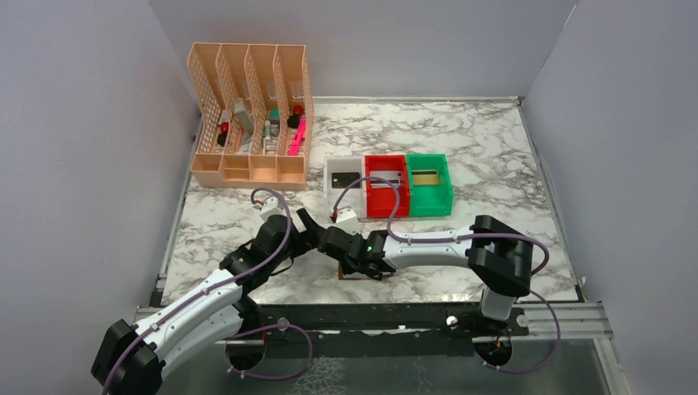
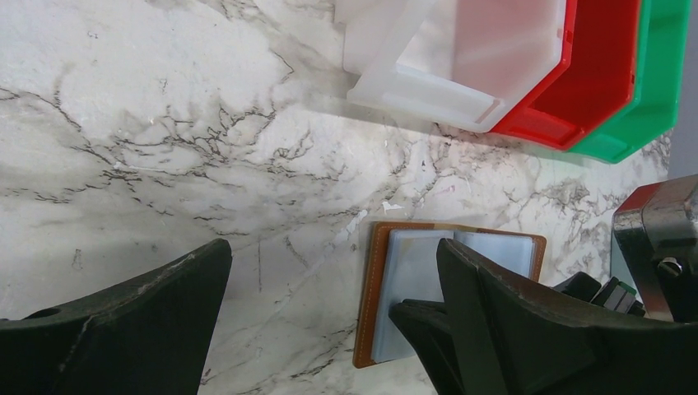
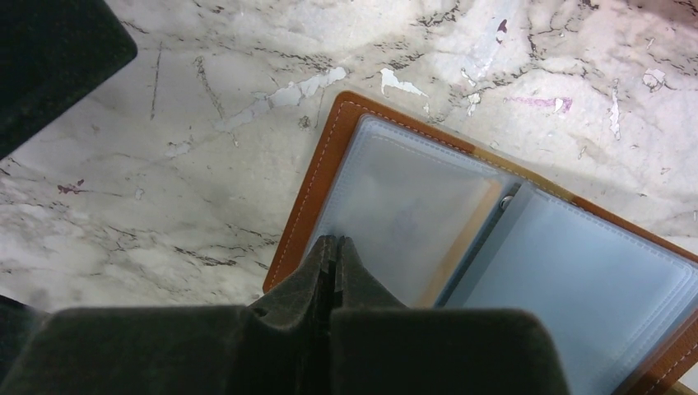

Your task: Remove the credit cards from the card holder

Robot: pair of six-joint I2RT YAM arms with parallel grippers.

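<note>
The brown card holder (image 3: 325, 164) lies open on the marble near the front edge, its pale blue-grey pockets (image 3: 568, 288) facing up. In the top view the card holder (image 1: 344, 275) is mostly hidden under my right arm. My right gripper (image 3: 333, 243) is shut, its tips resting on the left part of the left pocket with nothing visible between them. My left gripper (image 2: 333, 251) stands wide open just left of the card holder (image 2: 374, 288), holding nothing. Three credit cards lie in the bins: a black one (image 1: 344, 177), a silvery one (image 1: 385, 174) and a gold one (image 1: 425, 178).
White (image 1: 332, 194), red (image 1: 387, 203) and green (image 1: 433, 202) bins stand in a row behind the holder. A peach desk organiser (image 1: 251, 160) with pens stands at the back left. Grey walls close in the table on three sides.
</note>
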